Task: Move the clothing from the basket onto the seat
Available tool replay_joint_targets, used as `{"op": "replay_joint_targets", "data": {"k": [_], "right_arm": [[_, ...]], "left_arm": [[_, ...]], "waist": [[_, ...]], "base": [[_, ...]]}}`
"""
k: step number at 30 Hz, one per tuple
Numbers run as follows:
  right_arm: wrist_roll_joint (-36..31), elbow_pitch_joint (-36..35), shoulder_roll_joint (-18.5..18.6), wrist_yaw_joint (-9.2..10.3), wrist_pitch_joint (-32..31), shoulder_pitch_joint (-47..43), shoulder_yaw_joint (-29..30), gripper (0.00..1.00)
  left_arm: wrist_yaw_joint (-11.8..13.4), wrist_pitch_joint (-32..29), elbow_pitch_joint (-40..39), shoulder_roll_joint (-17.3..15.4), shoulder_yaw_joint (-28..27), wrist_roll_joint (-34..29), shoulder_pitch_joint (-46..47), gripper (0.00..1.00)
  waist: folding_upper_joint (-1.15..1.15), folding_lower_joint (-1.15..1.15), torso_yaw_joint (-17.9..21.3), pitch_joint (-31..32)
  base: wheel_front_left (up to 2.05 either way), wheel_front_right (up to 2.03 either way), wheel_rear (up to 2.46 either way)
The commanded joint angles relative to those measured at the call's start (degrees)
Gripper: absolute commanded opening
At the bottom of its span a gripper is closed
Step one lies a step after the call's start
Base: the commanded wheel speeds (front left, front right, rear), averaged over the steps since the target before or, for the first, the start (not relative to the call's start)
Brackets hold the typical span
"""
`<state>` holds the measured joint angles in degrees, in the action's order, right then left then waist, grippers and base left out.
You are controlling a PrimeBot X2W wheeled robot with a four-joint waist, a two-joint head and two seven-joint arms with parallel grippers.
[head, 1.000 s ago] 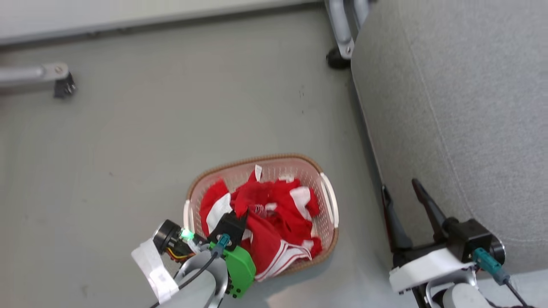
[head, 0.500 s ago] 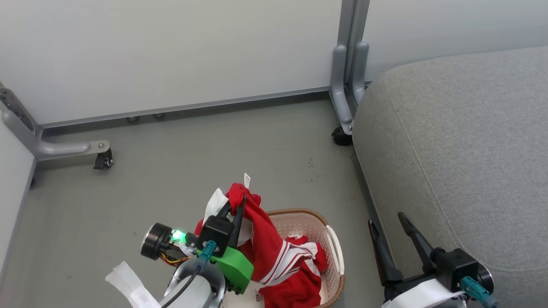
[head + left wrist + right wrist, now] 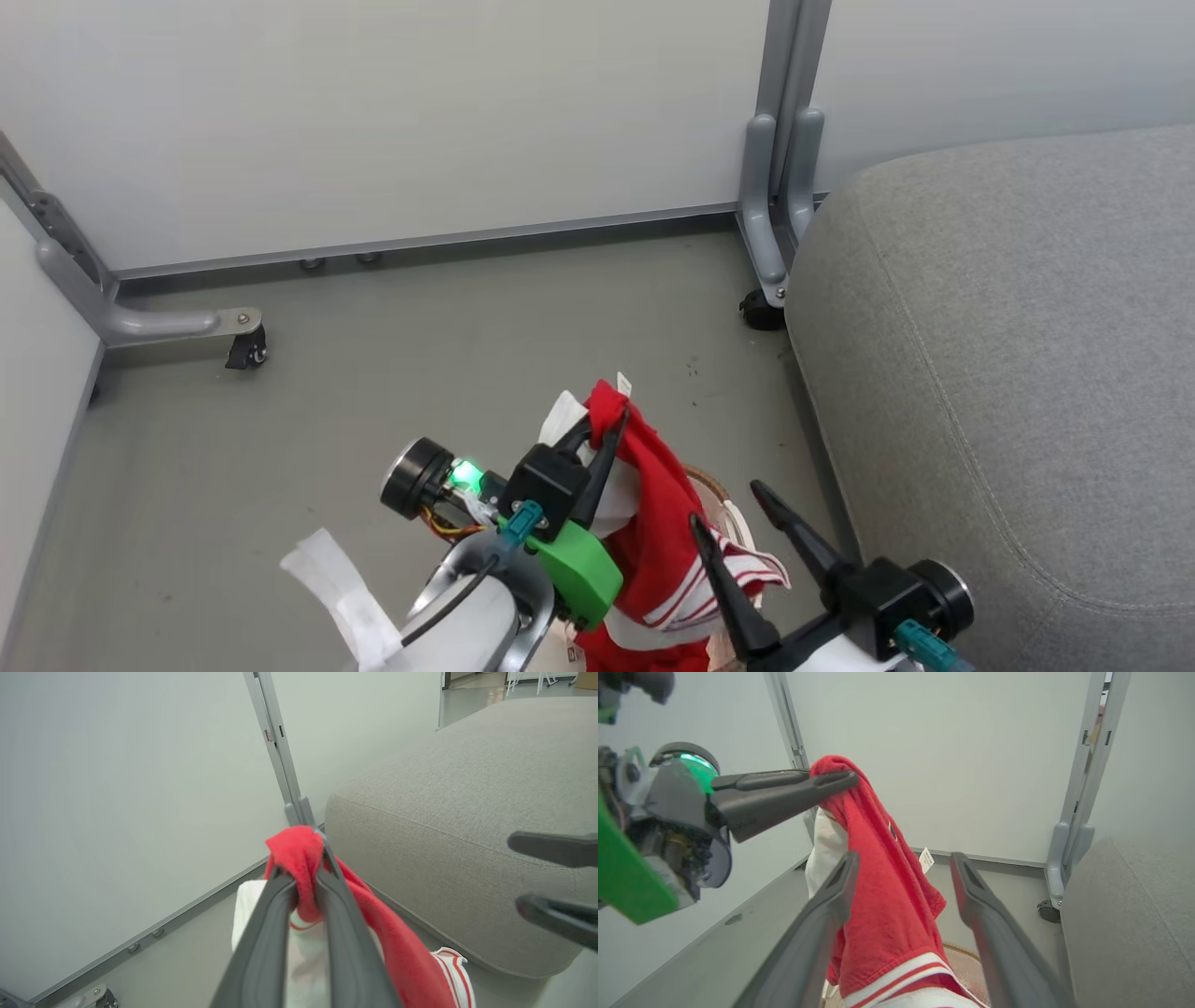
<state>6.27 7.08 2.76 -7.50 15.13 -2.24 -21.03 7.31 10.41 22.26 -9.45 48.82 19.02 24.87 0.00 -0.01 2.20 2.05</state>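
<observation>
Where the grey floor point(image 3: 420, 355) meets the seat's left side, the basket point(image 3: 711, 483) stands just beside the seat point(image 3: 1027, 373), largely hidden behind the garment and both arms, a stretch of brown rim and a white handle showing. Item: clothing point(image 3: 658, 523), red with white panels and stripes, held up over the basket and hanging from its top fold; a small white tag point(image 3: 624, 383) juts from the upper edge; the lower folds run off the bottom of the head view, so contact with the basket cannot be told. Item: left gripper point(image 3: 605, 422), clamped on that top fold, red cloth bunched between its fingertips point(image 3: 299, 886). Item: right gripper point(image 3: 726, 504), jaws spread wide and grasping nothing, just beside the hanging cloth on the seat side; in its own wrist view the garment hangs between its fingers point(image 3: 831, 896). Seat cushion bare of clothing.
</observation>
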Motion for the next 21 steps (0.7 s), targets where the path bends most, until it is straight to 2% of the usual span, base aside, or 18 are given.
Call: {"op": "replay_joint_targets", "data": {"k": [1, 5, 9, 20, 21], "right_arm": [[-0.24, 0.72, 0.25, 0.03, 0.03, 0.62, -0.90, 1.00], [-0.56, 2.81, 0.42, 0.02, 0.03, 1.79, -2.79, 1.00], [-1.25, 4.94, 0.37, 0.02, 0.03, 1.97, -0.82, 1.00], [-2.86, 7.88, 0.24, 0.02, 0.03, 1.58, 2.84, 1.00], [-2.91, 7.93, 0.23, 0.02, 0.03, 1.62, 2.87, 0.64]], "left_arm": [[-0.42, -0.57, -0.82, 0.60, 0.43, -0.02, 1.33, 0.00], [-1.84, -3.15, -3.28, 1.56, 1.73, 0.58, 2.75, 0.00], [-2.76, -5.98, -6.75, 2.10, 2.88, 0.91, 3.50, 0.00], [-3.84, -11.84, -17.42, -0.19, 3.84, 3.42, 2.16, 0.00], [-3.96, -12.20, -18.06, -0.37, 3.82, 3.81, 1.96, 0.00]], "waist": [[0.00, 0.01, -0.08, 0.01], [0.00, 0.01, -0.29, -0.21], [0.00, 0.01, -0.35, -0.42], [0.00, 0.01, -0.05, -1.24], [0.00, 0.01, -0.07, -1.32]], "base": [[0.00, 0.00, 0.00], [0.00, 0.00, 0.00], [0.00, 0.00, 0.00], [0.00, 0.00, 0.00], [0.00, 0.00, 0.00]]}}
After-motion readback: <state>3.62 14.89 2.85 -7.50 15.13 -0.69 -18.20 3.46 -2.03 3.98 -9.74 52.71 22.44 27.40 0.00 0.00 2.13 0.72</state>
